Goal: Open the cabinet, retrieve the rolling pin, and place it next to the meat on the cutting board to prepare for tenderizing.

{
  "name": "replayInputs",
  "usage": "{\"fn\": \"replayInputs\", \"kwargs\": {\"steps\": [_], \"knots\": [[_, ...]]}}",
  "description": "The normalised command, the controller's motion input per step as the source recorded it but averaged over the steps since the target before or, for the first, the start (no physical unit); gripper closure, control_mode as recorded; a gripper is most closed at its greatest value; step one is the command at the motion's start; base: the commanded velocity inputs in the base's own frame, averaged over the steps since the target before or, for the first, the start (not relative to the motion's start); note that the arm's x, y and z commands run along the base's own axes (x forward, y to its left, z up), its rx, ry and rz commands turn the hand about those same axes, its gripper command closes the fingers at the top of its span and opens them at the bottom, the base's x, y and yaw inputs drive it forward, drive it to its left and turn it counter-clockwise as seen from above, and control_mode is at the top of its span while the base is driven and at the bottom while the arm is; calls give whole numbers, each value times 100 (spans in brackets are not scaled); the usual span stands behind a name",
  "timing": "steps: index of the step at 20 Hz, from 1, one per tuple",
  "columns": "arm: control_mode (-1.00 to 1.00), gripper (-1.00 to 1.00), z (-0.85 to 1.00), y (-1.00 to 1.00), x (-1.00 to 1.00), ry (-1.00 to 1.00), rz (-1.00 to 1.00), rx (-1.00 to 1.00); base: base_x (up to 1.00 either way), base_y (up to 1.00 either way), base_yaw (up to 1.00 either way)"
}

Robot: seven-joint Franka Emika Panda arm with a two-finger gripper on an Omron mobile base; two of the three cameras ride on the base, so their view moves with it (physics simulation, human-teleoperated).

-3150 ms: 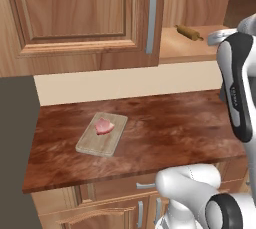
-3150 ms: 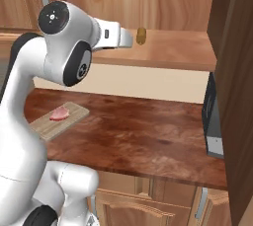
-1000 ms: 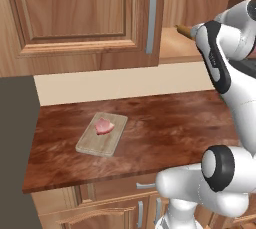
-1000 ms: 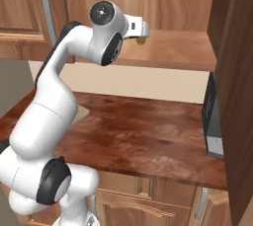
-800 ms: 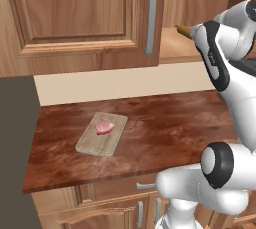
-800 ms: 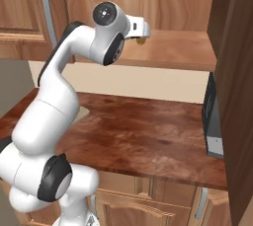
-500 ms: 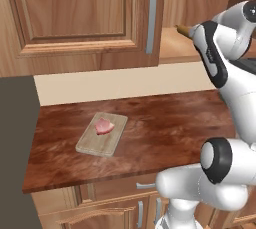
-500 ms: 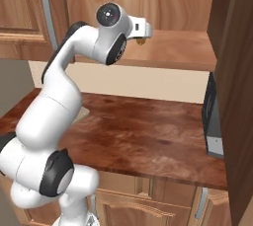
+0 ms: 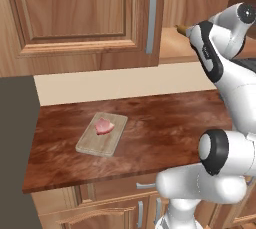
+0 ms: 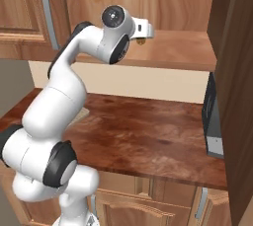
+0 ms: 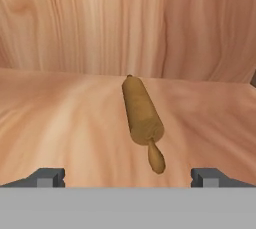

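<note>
The rolling pin (image 11: 142,116) lies on the cabinet shelf (image 11: 60,123), just ahead of the wide-open, empty tool (image 11: 128,177). It looks hard, smooth and likely to roll, so gripping its thick middle seems safest.

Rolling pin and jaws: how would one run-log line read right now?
cabinet: open | rolling pin: on shelf, untouched | jaws: open, facing it | meat: on cutting board

Left base view: behind arm, looking forward-down over tabletop (image 9: 165,123). Right base view: opposite side, same tabletop, same open cabinet (image 10: 173,47). Hand view: close inside cabinet, facing back wall, rolling pin (image 11: 141,114) centre frame.
</note>
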Motion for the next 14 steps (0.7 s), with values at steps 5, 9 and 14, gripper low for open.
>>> {"fn": "replayInputs", "kwargs": {"steps": [5, 9, 14], "knots": [[-100, -100, -5, -4, 27, 1, 0, 1, 0, 0, 0], [-100, -100, -5, -5, 26, 1, 0, 1, 0, 0, 0], [-100, -100, -3, -6, 25, 2, 0, 2, 0, 0, 0]]}}
